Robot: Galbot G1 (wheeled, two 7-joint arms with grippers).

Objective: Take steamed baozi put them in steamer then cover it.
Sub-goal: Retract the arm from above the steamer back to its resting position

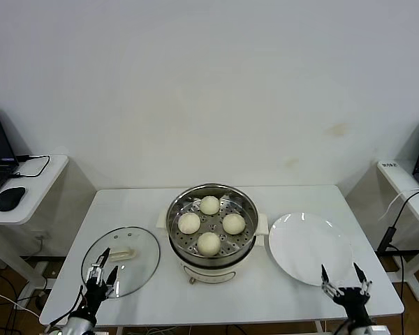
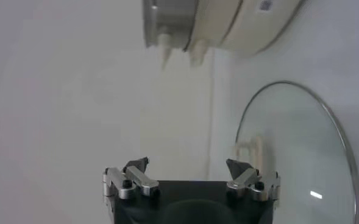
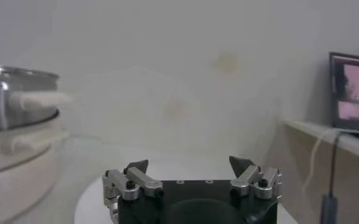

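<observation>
Head view: left pincer (image 1: 102, 269) apart over cover (image 1: 129, 265) rim, right pincer (image 1: 344, 278) apart beside plate (image 1: 300, 244) edge.

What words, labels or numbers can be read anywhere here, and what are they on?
None can be read.
A small label on the steamer base, seen in the left wrist view: too blurred to read.
A small tag on the side desk at the right: too small to read.
The laptop screen at the right glows, but shows no legible text.
The cover, plate and baozi carry no print.
</observation>
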